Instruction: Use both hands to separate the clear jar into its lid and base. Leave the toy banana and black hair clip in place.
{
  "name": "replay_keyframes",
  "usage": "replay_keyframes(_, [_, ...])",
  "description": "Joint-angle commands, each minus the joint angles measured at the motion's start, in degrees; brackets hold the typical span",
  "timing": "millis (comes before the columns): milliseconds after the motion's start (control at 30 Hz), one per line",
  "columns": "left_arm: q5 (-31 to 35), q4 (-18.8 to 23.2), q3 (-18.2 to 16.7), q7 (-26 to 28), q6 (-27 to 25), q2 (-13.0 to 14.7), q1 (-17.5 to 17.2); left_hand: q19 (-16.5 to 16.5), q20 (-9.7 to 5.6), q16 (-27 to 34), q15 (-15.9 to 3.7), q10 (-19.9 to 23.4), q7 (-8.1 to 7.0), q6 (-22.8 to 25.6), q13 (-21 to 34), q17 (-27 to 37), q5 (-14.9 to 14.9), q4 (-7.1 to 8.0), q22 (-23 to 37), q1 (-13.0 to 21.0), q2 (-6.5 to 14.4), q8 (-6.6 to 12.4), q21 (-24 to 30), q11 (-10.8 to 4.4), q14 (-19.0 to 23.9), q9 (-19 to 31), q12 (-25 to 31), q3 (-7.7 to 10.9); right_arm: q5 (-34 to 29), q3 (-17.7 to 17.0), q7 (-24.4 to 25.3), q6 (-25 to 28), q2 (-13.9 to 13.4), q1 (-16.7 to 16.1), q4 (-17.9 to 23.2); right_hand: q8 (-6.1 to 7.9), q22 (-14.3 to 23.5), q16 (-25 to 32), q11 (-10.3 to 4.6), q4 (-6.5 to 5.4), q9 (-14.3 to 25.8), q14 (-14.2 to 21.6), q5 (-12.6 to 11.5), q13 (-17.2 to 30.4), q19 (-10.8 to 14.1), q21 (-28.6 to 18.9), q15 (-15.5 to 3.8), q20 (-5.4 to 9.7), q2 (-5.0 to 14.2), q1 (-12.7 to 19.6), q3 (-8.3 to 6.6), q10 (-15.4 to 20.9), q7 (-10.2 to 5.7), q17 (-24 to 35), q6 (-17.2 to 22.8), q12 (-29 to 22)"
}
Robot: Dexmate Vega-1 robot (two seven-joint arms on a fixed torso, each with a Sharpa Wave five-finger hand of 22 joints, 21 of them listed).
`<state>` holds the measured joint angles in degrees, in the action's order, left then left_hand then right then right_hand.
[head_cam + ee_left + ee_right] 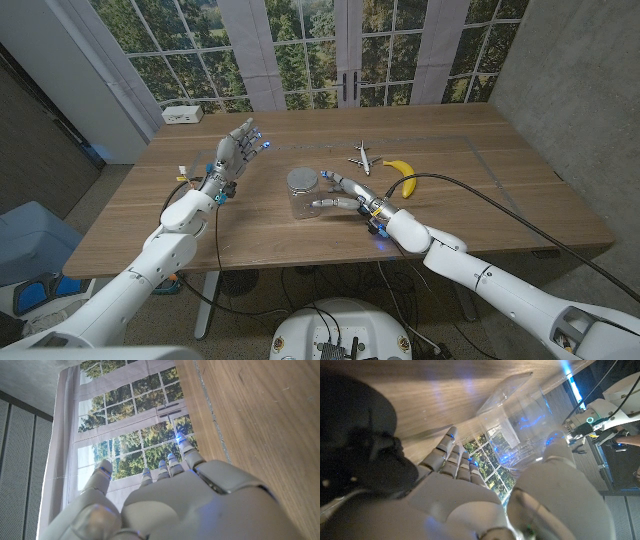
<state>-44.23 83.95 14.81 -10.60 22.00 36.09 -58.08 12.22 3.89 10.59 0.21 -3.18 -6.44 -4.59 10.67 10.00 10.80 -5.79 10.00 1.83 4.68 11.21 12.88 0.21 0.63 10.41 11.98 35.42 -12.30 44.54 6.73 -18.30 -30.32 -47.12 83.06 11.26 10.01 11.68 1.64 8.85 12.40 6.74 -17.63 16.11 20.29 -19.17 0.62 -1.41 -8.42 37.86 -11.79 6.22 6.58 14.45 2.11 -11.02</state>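
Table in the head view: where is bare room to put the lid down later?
Bare wood lies in front of the left hand toward the near edge, and right of the toy banana. It is crowded around the clear jar, where the right hand reaches, near the silver toy airplane.

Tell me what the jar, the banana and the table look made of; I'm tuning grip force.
Jar: clear, glossy, probably plastic or glass; the table shows through it, and its lid looks greyish. Banana: smooth yellow toy, likely plastic or rubber, with an even colour. Table: wood or wood veneer, matte, with visible grain.
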Motion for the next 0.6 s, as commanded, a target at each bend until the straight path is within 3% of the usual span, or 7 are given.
replay_keyframes(33, [-1.2,0.9,-0.9,0.0,-0.1,0.3,-1.3,0.5,-0.01,0.1,-0.07,0.1,-0.15,0.1,0.2,0.1,0.3,-0.44,0.3,-0.5,0.0,-0.2,-0.1,0.01,0.7,-0.1,-0.1,0.11,0.1,1.7,0.1,-2.5,2.4,1.0,-3.3,0.38,0.3,0.3,0.36,-0.63,0.2,-0.9,-0.8,0.2,-1.7,1.2,0.34,-2.08,-0.27,-0.2,0.89,-0.3,0.46,0.3,-0.7,-0.4])
replay_keyframes(133, [-1.7,0.9,-1.1,-0.3,-0.2,0.2,-1.3,0.7,0.1,0.1,-0.11,0.2,-0.13,0.1,0.2,0.1,0.3,-0.45,0.3,-0.5,0.0,-0.21,-0.1,0.06,0.7,-0.1,-0.1,0.1,-0.4,2.1,0.3,-2.8,2.9,1.1,-3.6,0.38,0.3,0.4,0.6,-0.87,0.2,-1.4,-1.0,0.2,-2.4,1.7,0.62,-3.13,-0.27,-0.5,1.31,-0.6,0.61,0.5,-1.1,-0.5])
replay_keyframes(433, [-2.9,0.8,-1.5,-1.6,-0.1,0.2,-1.7,0.8,0.2,0.2,-0.16,0.3,-0.07,0.1,0.2,0.1,0.3,-0.47,0.3,-0.5,0.0,-0.24,-0.2,0.09,1.0,-0.1,-0.1,0.08,-0.6,3.4,0.0,-3.0,4.8,1.8,-5.3,0.31,0.4,0.6,1.32,-1.12,0.3,-2.0,-1.5,0.2,-2.5,2.2,1.2,-3.99,0.17,-0.5,1.86,-1.5,1.32,0.7,-2.0,-0.5])
replay_keyframes(600, [-3.7,0.9,-1.9,-2.3,0.0,0.2,-2.1,0.9,0.3,0.2,-0.17,0.4,-0.06,0.1,0.2,0.1,0.3,-0.47,0.3,-0.5,0.0,-0.26,-0.1,0.0,1.1,-0.1,-0.1,0.07,-0.4,3.9,0.1,-3.1,6.1,2.6,-6.9,0.35,0.4,0.6,1.42,-0.98,0.3,-2.1,-1.9,0.3,-2.2,2.2,1.35,-3.56,0.57,0.1,1.68,-1.6,1.4,0.8,-2.1,-0.5])
